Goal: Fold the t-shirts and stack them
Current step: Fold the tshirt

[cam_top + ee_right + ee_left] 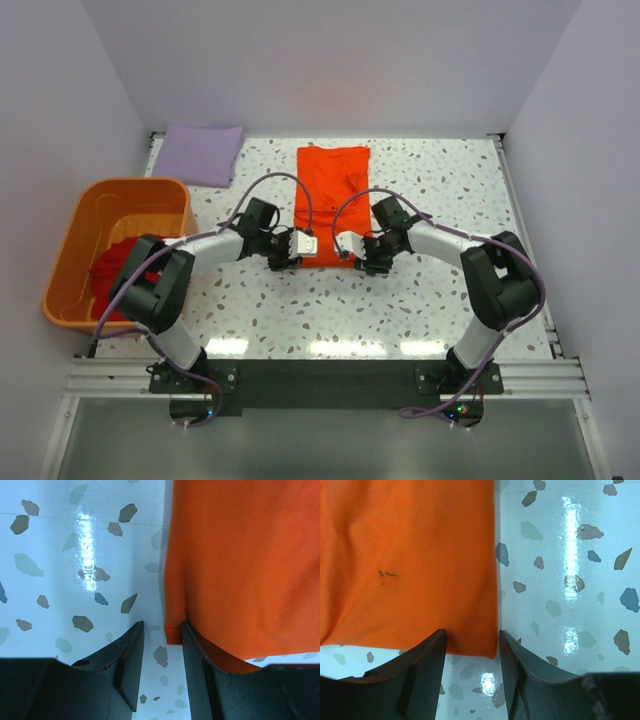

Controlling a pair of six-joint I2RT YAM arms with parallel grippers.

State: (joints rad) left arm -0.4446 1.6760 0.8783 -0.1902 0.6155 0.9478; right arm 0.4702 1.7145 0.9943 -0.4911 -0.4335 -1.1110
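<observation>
A bright orange t-shirt [331, 190] lies flat on the table as a long folded rectangle. Both grippers sit at its near edge. My left gripper [303, 245] is open, and the shirt's near corner [485, 647] lies between its fingertips [472, 636] close beside the right one. My right gripper [351, 246] is open too; the other near corner's hem [174, 630] lies between its fingertips [162, 628], against the right finger [197, 652]. A pale lavender t-shirt [201, 153] lies folded at the back left. A darker red t-shirt [112, 272] is bunched in the tub.
A rigid orange plastic tub [135, 200] stands at the left edge of the speckled table [450, 290]. White walls close the table in at the back and on both sides. The arm bases are bolted to the near rail.
</observation>
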